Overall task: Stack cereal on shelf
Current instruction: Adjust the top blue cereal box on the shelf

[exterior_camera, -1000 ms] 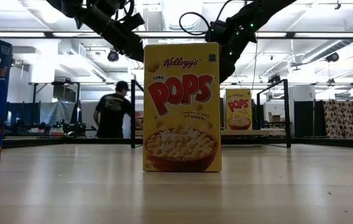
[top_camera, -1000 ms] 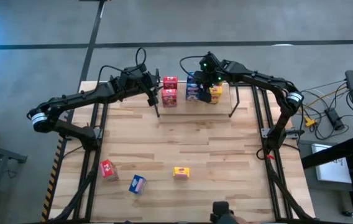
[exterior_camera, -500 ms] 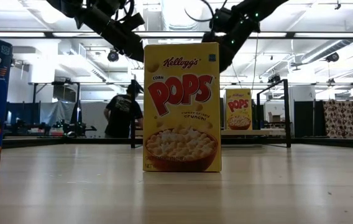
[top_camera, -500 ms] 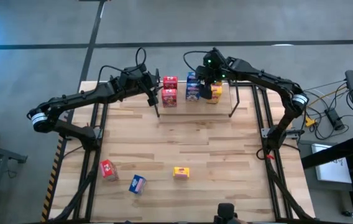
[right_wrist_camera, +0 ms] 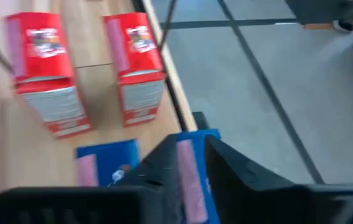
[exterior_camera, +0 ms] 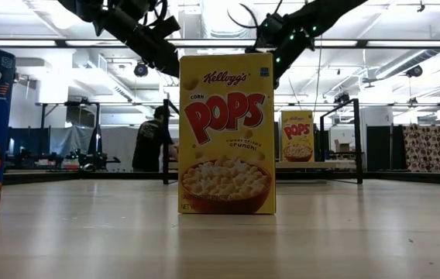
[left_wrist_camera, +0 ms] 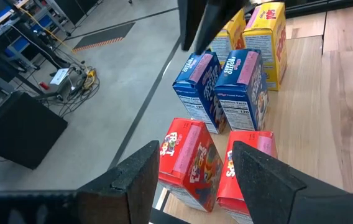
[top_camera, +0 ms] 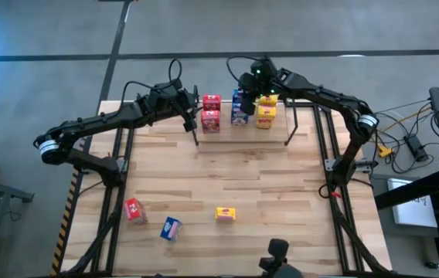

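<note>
Six small cereal boxes stand on the shelf [top_camera: 243, 136] at the table's far edge: two red [top_camera: 211, 112], two blue [top_camera: 239, 108] and two yellow [top_camera: 265, 110], each pair one behind the other. A red box [top_camera: 134, 210], a blue box [top_camera: 171, 228] and a yellow box [top_camera: 226, 215] stand on the table near its front edge. My left gripper [top_camera: 188, 110] hovers open just left of the red pair [left_wrist_camera: 192, 165]. My right gripper [top_camera: 249, 86] hangs over the far blue box [left_wrist_camera: 195, 71]; whether it touches that box, I cannot tell.
The shelf's black posts [exterior_camera: 165, 139] [exterior_camera: 358, 138] rise at its two ends. Bare wooden tabletop [top_camera: 243, 177] lies between the shelf and the three front boxes. A person [exterior_camera: 152, 143] walks in the room behind the table.
My right gripper has risen from the yellow pair and gone toward the table's left and far edge, and now hangs over the blue boxes. Both yellow boxes now show uncovered on the shelf. The person behind has walked rightward.
</note>
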Robot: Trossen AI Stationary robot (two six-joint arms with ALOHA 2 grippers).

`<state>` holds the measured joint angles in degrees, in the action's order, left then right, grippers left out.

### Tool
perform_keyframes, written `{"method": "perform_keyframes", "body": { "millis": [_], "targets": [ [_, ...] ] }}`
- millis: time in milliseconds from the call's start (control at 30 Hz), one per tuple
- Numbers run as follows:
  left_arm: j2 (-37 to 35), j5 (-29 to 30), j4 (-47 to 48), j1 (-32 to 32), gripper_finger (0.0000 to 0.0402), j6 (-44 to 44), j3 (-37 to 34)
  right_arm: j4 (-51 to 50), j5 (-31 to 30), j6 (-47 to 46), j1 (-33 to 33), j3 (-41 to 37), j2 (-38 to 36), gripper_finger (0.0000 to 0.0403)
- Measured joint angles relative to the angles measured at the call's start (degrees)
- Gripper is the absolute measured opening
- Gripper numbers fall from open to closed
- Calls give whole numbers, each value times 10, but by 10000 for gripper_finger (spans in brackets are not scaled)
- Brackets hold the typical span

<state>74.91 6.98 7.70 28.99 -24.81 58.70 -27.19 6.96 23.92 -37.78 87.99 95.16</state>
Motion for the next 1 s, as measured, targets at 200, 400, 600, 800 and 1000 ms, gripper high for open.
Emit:
{"method": "perform_keyframes", "body": {
  "millis": [200,400,600,800,1000],
  "targets": [
    [0,0,0,0,186,-2,0,46,-25,-19,0,0,33,13],
    [0,0,0,0,186,-2,0,66,-70,-38,-1,-1,43,9],
    [0,0,-1,0,186,-6,0,66,-71,-50,0,-1,52,9],
    [0,0,-2,0,186,-6,0,66,-70,-50,-1,-1,59,9],
    [0,0,-2,0,186,-6,0,66,-66,-50,0,-1,61,9]
  ]
}}
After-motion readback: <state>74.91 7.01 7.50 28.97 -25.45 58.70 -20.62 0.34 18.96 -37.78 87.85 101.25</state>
